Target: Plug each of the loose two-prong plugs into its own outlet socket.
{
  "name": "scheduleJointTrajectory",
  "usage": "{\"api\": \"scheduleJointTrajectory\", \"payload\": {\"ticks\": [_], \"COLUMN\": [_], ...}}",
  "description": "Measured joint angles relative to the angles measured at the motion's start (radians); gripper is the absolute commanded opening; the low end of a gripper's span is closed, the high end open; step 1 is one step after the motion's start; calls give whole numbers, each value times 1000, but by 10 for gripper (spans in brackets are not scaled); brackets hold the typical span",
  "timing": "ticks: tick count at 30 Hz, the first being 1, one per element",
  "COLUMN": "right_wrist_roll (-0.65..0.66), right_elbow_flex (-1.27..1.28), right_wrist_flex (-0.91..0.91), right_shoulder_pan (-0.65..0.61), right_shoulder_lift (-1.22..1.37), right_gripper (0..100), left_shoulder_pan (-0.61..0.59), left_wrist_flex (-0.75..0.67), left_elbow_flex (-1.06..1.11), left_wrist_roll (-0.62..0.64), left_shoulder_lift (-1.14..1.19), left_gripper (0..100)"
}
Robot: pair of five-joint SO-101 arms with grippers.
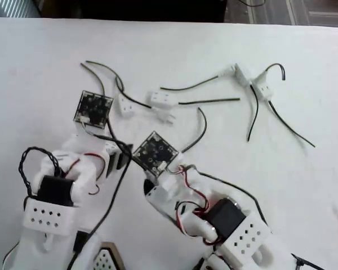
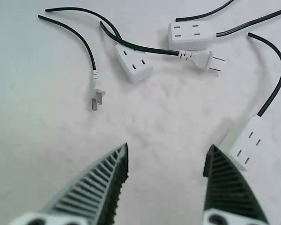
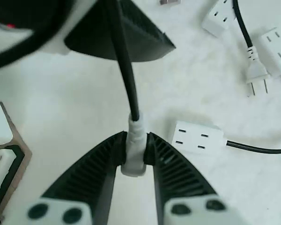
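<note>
left gripper [image 2: 166, 157] spread wide, nothing in it, hanging over the white table [image 2: 33, 126] | right gripper [image 3: 136, 137] pinched tight on a white plug body on a black cord [image 3: 134, 161], can't see the prongs from here | white rectangular outlet socket block [image 3: 199, 137] lying just beside that one | I've got a loose white two-prong plug [image 2: 97, 96] flat on the table, out ahead of the left gripper

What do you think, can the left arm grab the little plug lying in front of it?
Probably yes. The left gripper is open and faces the plug, with just bare table between them.
</note>
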Motion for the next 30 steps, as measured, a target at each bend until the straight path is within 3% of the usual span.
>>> {"api": "scheduleJointTrajectory", "payload": {"ticks": [21,25,30], "right_wrist_roll": [6,6,6], "right_elbow_flex": [2,2,2], "right_wrist_flex": [-149,-153,-158], "right_shoulder_pan": [84,112,143], "right_shoulder_lift": [192,192,190], "right_gripper": [17,17,17], "left_shoulder_pan": [250,230,87], "left_wrist_flex": [167,169,135], "left_elbow_flex": [-95,-97,-95], "left_wrist_roll": [-12,-23,-26], "left_shoulder_lift": [-6,-6,-3], "left_gripper": [264,264,264]}}
